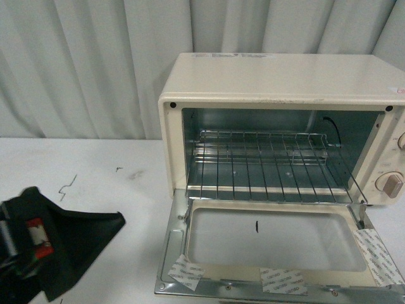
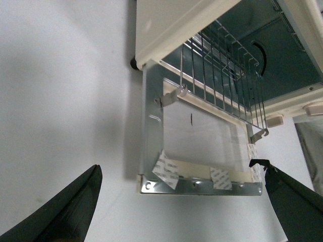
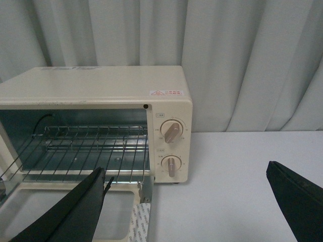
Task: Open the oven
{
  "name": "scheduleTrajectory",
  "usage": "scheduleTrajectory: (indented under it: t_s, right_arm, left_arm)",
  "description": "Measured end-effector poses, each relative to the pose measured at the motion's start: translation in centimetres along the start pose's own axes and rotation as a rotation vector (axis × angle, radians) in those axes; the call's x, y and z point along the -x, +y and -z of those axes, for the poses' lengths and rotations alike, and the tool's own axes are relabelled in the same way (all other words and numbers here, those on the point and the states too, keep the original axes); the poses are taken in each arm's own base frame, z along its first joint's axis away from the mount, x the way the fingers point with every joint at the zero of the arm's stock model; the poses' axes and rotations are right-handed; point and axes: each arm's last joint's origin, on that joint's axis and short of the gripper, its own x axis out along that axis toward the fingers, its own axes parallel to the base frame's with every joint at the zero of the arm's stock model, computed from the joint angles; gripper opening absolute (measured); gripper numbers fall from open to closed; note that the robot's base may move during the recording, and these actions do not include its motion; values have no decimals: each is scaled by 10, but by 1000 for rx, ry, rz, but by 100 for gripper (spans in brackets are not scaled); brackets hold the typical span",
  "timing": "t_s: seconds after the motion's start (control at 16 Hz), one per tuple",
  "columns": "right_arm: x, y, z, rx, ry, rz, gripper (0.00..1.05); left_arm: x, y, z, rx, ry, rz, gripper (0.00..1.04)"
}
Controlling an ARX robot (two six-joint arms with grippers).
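Oven (image 1: pixel 272 82) at the desk's (image 1: pixel 95 171) back edge, door (image 1: pixel 272 244) dropped flat. Top label (image 3: pixel 166 93) and door stickers (image 1: pixel 283 280) unreadable. Left gripper (image 2: pixel 176 169) and right gripper (image 3: pixel 186 169) spread wide, empty.

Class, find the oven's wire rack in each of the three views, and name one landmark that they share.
Front view: wire rack right of centre, inside the oven, above the dropped door.
Left wrist view: wire rack reaches over the door's hinge edge.
Right wrist view: wire rack inside the oven, beside the two knobs.
Shared landmark: the tape strips on the door.
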Motion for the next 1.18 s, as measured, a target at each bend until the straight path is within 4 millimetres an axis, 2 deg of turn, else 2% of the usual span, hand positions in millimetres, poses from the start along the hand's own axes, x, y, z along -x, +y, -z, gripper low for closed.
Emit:
scheduleTrajectory:
  t_s: [0.12, 0.25, 0.44, 0.5, 0.56, 0.62, 0.69, 0.75, 0.81, 0.87, 1.18]
  right_arm:
    - [0, 0, 0, 0, 0, 0, 98]
    - [0, 0, 0, 0, 0, 0, 98]
    - [0, 0, 0, 0, 0, 0, 98]
    - [0, 0, 0, 0, 0, 0, 98]
    - [0, 0, 0, 0, -1, -1, 98]
    - [0, 0, 0, 0, 0, 2, 98]
    - [0, 0, 0, 0, 0, 2, 98]
    - [0, 0, 0, 0, 0, 0, 98]
    - [0, 0, 0, 0, 0, 0, 98]
    - [0, 0, 0, 0, 0, 0, 98]
    - [0, 0, 0, 0, 0, 0, 98]
  left_arm:
    - [22, 0, -16, -96, -91, -19, 98]
    - [39, -14, -24, -193, -167, 23, 98]
    - [41, -31, -30, -273, -204, 6, 98]
    - [40, -41, -31, -387, -378, -26, 89]
    - [47, -40, -34, -481, -522, -129, 78]
    - [58, -32, -35, -566, -594, -267, 66]
    - [66, -25, -35, -613, -604, -320, 53]
    - [76, -7, -21, -672, -562, -338, 13]
    - [90, -7, -22, -678, -595, -326, 2]
    - [101, 0, -26, -673, -608, -341, 2]
    - [109, -3, -21, -681, -607, -319, 2]
